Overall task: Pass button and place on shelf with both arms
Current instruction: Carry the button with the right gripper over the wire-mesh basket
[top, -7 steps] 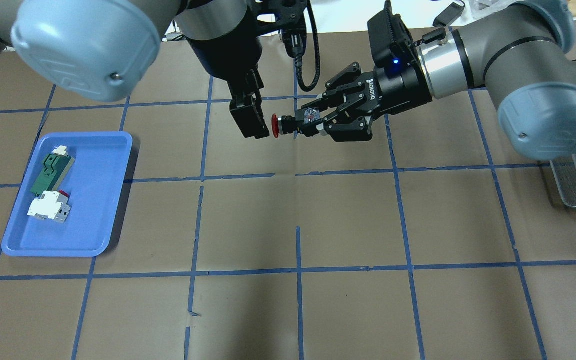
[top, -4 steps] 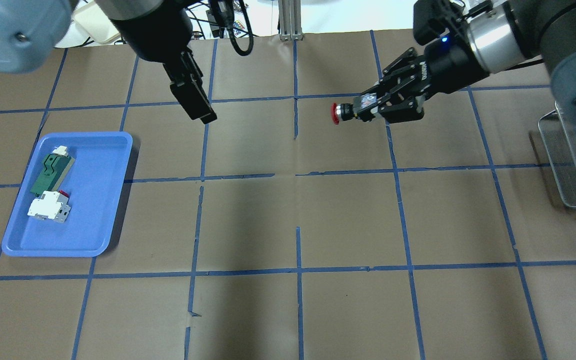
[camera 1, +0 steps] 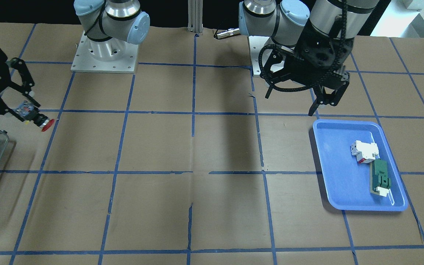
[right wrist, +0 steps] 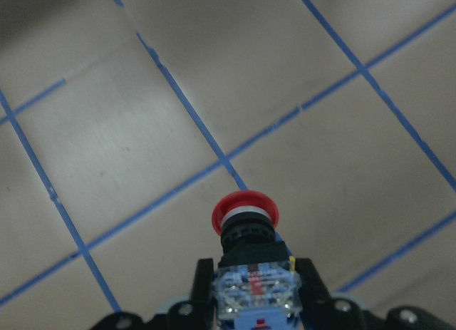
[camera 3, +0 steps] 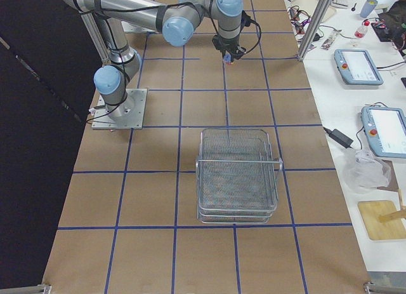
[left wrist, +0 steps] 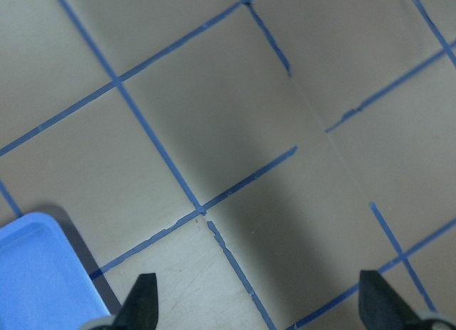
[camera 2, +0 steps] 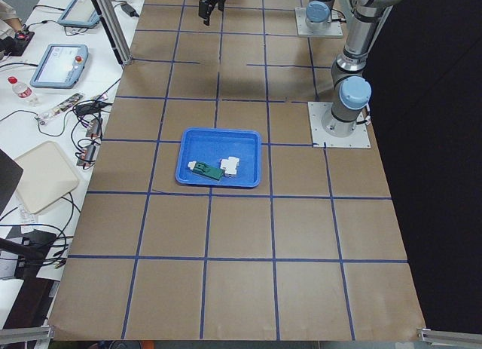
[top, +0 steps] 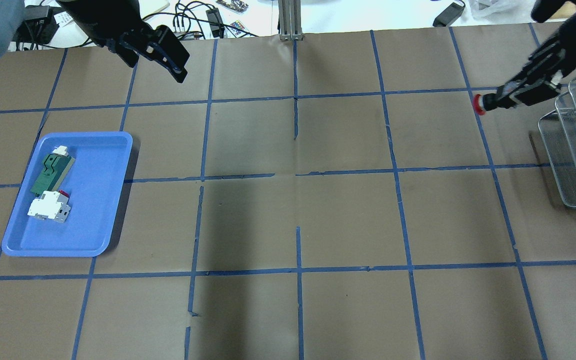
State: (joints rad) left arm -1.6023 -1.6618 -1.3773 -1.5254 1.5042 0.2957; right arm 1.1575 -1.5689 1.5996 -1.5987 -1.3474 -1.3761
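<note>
At the far left we see the blue tray (top: pixel 95 220) holding the green block (top: pixel 52 168) and the white component (top: pixel 48 207). Beyond its far corner the left gripper (left wrist: pixel 260 310) hangs above the table (top: pixel 298 215), fingers spread wide with nothing between them. Far to the right, the right gripper (right wrist: pixel 254 293) pinches the button (right wrist: pixel 246 227) by its blue-and-clear rear block. We find the collar and red cap jutting past the fingertips, pointing away from the shelf (top: pixel 575 150) just beside it.
</note>
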